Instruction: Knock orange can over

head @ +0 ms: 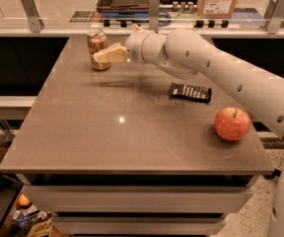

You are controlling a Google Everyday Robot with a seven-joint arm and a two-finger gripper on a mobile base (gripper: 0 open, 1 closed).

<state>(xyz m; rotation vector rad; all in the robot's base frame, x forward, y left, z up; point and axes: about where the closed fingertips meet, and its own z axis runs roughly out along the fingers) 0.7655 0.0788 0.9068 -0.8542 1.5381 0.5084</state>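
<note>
Can upright toward 11 o'clock on the counter — the orange can, near the far left corner, long axis vertical, silver top up. Tool right at its 3 o'clock side, reaching in level from the right on the robot's one arm, pale wedge tip crossing in front of the can's lower half. Touching or only overlapping in view: cannot tell. Tool's opening: cannot tell either. Nothing seen carried in it.

Key relation: can at 9 o'clock from the tool, tall and slim on a narrow base. Judged from that, best a sideways push toward 9 o'clock, landed above the can's middle, to tip rather than slide. Tip now at about mid-body or lower, so some risk of skidding the can along the smooth counter instead of toppling it. Bare counter beyond the can toward 9 o'clock, with the edge fairly near — a possible roll-off once down.

Task not yet done, with the can on its base.

Elsewhere: dark flat keypad-like object toward 2 o'clock on the counter, just below the arm in view; red apple toward 4 o'clock, well apart from the can and clear of the push line.
</note>
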